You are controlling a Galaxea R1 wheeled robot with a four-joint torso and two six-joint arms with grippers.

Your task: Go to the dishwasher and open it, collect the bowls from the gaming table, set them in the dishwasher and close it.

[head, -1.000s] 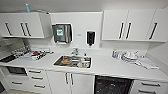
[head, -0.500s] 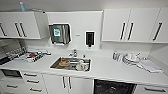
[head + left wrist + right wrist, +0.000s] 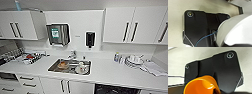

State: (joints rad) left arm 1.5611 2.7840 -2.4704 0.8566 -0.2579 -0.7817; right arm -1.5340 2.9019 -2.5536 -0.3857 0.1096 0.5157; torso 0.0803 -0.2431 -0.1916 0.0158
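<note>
dishwasher: dark open-front unit w/ wire racks (image 3: pixel 117 89) sat under white countertop (image 3: pixel 112 72) front edge, right of steel sink (image 3: pixel 70 66); long axis ran along counter, faced robot.
grippers: can't tell.

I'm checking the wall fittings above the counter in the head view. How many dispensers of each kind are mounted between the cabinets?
Steel paper-towel dispenser: 1
Black soap dispenser: 1
Total: 2
</note>
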